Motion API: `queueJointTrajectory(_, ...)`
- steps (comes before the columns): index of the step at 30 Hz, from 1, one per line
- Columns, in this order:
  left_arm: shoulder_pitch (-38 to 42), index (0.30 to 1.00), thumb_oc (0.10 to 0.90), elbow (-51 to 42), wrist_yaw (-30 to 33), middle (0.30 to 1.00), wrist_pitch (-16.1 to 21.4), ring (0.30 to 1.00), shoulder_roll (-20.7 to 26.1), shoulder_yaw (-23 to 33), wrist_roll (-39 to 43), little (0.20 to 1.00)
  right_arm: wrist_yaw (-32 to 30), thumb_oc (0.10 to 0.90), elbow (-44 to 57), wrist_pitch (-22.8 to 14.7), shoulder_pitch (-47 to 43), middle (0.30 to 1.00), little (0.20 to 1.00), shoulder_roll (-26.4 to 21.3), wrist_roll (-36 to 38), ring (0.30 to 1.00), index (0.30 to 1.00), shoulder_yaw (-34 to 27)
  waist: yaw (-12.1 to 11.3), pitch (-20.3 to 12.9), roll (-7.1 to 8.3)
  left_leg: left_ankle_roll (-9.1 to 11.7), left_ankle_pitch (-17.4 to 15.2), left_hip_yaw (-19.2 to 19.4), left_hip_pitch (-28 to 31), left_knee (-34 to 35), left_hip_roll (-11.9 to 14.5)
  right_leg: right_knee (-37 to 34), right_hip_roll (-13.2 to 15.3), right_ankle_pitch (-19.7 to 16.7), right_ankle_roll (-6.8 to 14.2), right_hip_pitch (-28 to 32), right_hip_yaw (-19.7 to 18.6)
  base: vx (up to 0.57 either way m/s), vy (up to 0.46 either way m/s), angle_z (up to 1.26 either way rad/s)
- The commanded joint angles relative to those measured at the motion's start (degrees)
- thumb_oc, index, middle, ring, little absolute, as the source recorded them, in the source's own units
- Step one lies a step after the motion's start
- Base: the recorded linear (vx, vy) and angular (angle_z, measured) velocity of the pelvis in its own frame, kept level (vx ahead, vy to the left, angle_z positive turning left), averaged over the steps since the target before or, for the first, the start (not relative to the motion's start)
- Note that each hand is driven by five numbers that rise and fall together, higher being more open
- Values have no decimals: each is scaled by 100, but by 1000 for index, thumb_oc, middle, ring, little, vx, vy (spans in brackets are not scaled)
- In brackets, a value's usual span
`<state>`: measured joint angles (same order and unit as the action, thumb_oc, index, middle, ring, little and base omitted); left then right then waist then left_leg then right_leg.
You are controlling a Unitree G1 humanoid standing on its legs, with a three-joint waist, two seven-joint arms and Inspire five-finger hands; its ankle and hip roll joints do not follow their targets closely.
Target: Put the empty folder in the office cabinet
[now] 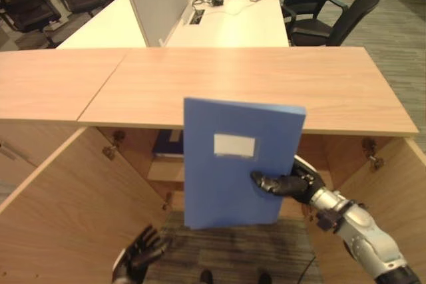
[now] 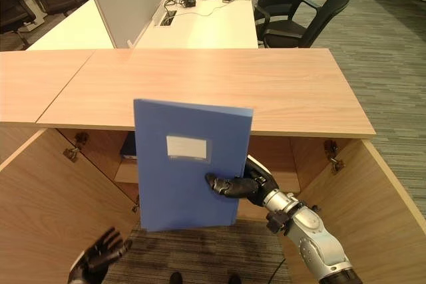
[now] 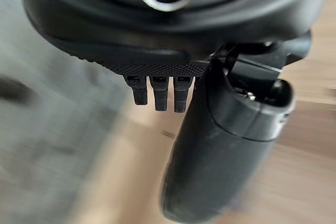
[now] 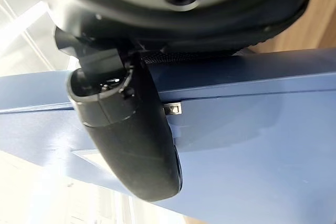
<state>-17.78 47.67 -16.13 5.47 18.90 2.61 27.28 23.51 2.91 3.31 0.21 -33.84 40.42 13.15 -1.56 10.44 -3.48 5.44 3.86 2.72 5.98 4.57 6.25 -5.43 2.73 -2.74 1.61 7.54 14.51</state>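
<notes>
Pinching the upright blue folder (image 1: 233, 164) with its blank white label (image 1: 234, 145), the right hand (image 1: 289, 183) grips; left hand (image 1: 136, 256) spread.

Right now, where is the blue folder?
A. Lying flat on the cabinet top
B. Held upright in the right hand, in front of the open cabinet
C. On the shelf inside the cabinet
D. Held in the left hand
B: the right hand pinches the blue folder upright before the open cabinet; the left hand hangs open below.
</notes>
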Motion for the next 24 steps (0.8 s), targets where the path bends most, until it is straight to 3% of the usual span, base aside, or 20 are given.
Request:
queueJointTrajectory(1,403,900,800,227,-128,900,274,900,297,-85,-994,900,93,400,581,-687,-502,300,300,139,-293,300,300,-109,16,-201,182,478,-479,20,193,-414,525,186,464,507,630,150,116,0,0,0)
queueJointTrajectory(2,531,900,800,682,27,900,323,900,196,-304,-1587,900,-4,400,555,-822,-523,300,300,98,-729,300,300,-1,27,-196,188,475,-477,16,179,-414,522,195,459,514,629,134,124,0,0,0)
queueJointTrajectory(8,729,900,800,1489,279,900,288,900,-33,-637,-2358,900,-296,400,93,-1026,-610,300,300,2,-1608,300,300,334,10,-199,201,466,-475,1,155,-392,521,197,455,532,628,117,147,-1,1,1)
queueJointTrajectory(13,859,900,800,1784,444,900,227,900,-99,-784,-2518,900,-556,400,-870,-952,-544,300,300,297,-1600,300,300,666,-50,-196,217,457,-469,-62,139,-373,509,211,464,555,622,129,203,8,-2,3)
queueJointTrajectory(16,867,900,800,1789,461,900,200,900,-109,-871,-2471,900,-713,400,-1604,-901,-475,300,300,694,-1146,300,300,674,-86,-198,221,453,-470,-104,131,-364,509,214,470,560,622,137,233,17,-4,8)
queueJointTrajectory(17,888,900,800,1788,488,900,176,900,-107,-921,-2344,900,-912,400,-2096,-898,-488,300,300,1058,-567,300,300,583,-104,-194,215,449,-463,-126,121,-363,495,215,465,559,617,137,256,22,-4,11)
queueJointTrajectory(18,890,900,800,1788,487,900,175,900,-101,-920,-2342,900,-909,400,-2112,-907,-500,300,300,1065,-561,300,300,585,-106,-191,221,450,-465,-126,121,-364,494,215,466,561,618,137,256,26,-5,7)
queueJointTrajectory(20,894,900,800,1780,514,900,173,900,-75,-993,-2278,900,-1085,400,-2665,-955,-612,300,300,1417,158,300,300,425,-143,-183,220,449,-461,-139,110,-358,487,210,465,558,617,130,271,20,-10,6)
queueJointTrajectory(21,866,900,800,1735,544,900,182,900,-45,-1057,-2203,900,-1154,400,-3068,-945,-697,300,300,1751,1037,300,300,196,-181,-180,212,447,-460,-150,100,-347,488,210,467,567,621,121,271,18,-12,4)
queueJointTrajectory(22,868,900,800,1733,543,900,182,900,-40,-1060,-2201,900,-1146,400,-3081,-950,-705,300,300,1752,1046,300,300,194,-186,-178,215,447,-461,-148,102,-347,489,211,467,569,621,121,269,0,0,0)
queueJointTrajectory(24,855,900,800,1698,583,900,200,900,7,-1145,-2171,900,-1277,400,-3509,-1033,-873,300,300,2080,1887,300,300,-85,-242,-159,199,455,-460,-179,72,-348,486,222,470,584,630,108,281,0,0,0)
